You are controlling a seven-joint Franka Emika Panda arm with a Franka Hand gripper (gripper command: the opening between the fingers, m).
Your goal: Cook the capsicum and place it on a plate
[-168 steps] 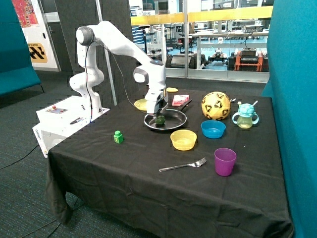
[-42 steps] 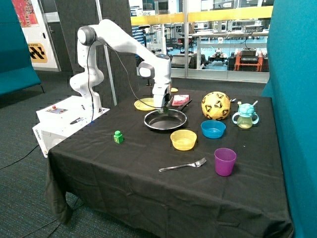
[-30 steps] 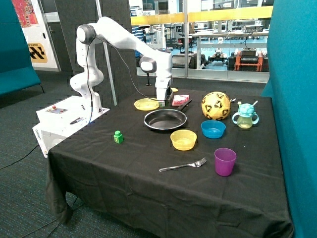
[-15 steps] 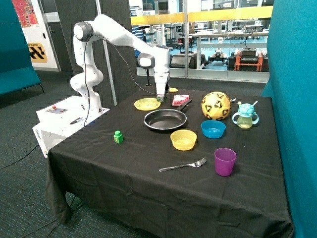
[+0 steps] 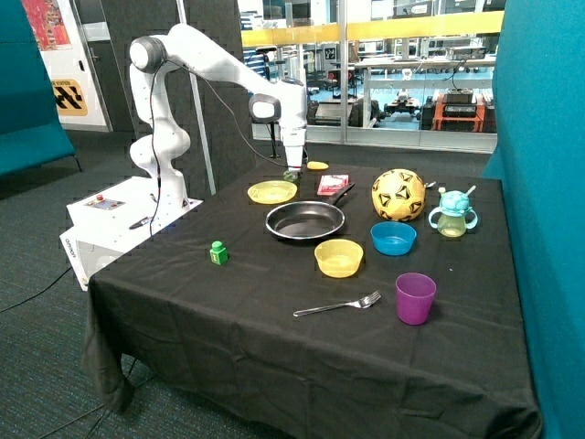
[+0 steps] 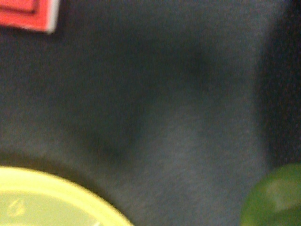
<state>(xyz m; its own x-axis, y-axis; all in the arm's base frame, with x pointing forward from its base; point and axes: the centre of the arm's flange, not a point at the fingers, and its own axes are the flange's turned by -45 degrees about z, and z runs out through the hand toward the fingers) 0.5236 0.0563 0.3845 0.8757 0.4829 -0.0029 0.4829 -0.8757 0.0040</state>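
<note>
My gripper (image 5: 292, 170) is shut on the small dark green capsicum (image 5: 291, 176) and holds it in the air, well above the black cloth beside the far right edge of the yellow plate (image 5: 272, 192). The plate has nothing on it. The dark frying pan (image 5: 305, 220) stands in front of the gripper with nothing in it. In the wrist view the capsicum (image 6: 275, 197) shows at one corner, the plate's rim (image 6: 51, 200) at another, with black cloth between them.
A red packet (image 5: 332, 184) lies beside the pan handle and also shows in the wrist view (image 6: 28, 14). A yellow ball (image 5: 398, 194), sippy cup (image 5: 452, 213), blue bowl (image 5: 393, 238), yellow bowl (image 5: 338, 257), purple cup (image 5: 415, 298), fork (image 5: 338, 305) and green block (image 5: 218, 252) stand on the table.
The gripper took the capsicum out of the frying pan, lifted it and carried it back toward the far side of the yellow plate. The pan is left empty.
</note>
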